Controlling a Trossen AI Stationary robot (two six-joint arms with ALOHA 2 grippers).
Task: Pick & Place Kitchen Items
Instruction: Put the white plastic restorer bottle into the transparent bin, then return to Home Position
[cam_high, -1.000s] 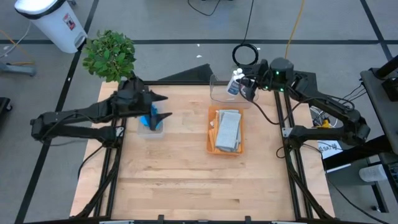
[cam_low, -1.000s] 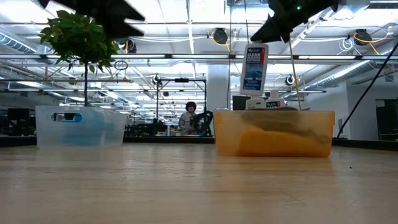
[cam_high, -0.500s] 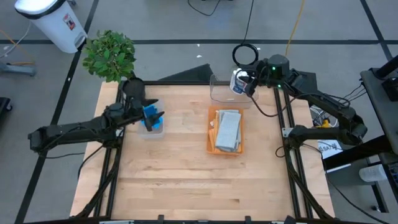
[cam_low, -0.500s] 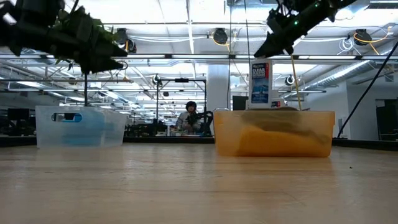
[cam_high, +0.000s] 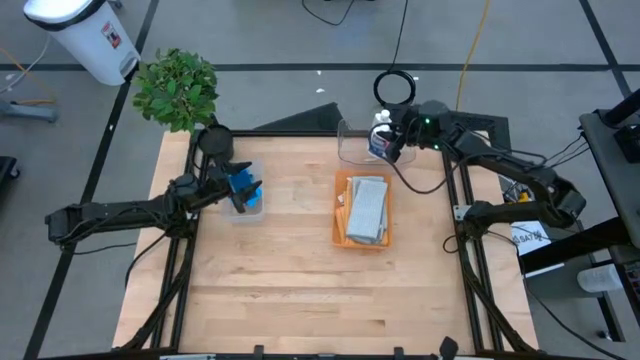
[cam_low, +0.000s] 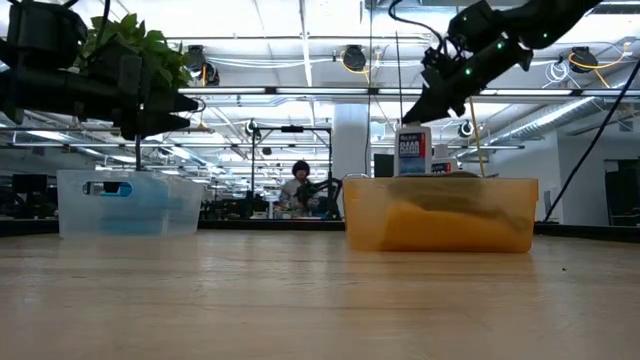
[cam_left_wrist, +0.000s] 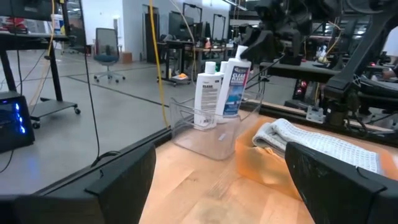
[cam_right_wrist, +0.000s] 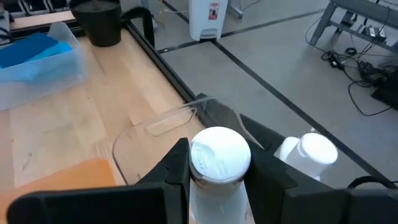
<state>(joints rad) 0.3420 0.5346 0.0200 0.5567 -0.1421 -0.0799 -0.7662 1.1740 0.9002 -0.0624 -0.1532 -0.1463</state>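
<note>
Right wrist view: right gripper (cam_right_wrist: 217, 171) pinching a white bottle (cam_right_wrist: 219, 163) by the neck under its cap, jaws pressed to both sides, poised above the clear bin (cam_high: 362, 148) at the far edge of the bench (cam_high: 300, 290), beside another white bottle (cam_right_wrist: 309, 154) standing inside. Seen from the high view, held bottle over that bin, right next to the orange tray (cam_high: 341, 235) of folded cloths (cam_high: 366, 208). Best lowered straight, kept upright, clear of the standing bottle and the bin wall, base settled on the bin floor before release, then a vertical retreat. Left gripper (cam_high: 248, 185) with jaws spread wide and empty, hovering above the other clear bin (cam_high: 256, 211) with the blue sponges (cam_high: 243, 186), well apart from the drop.
</note>
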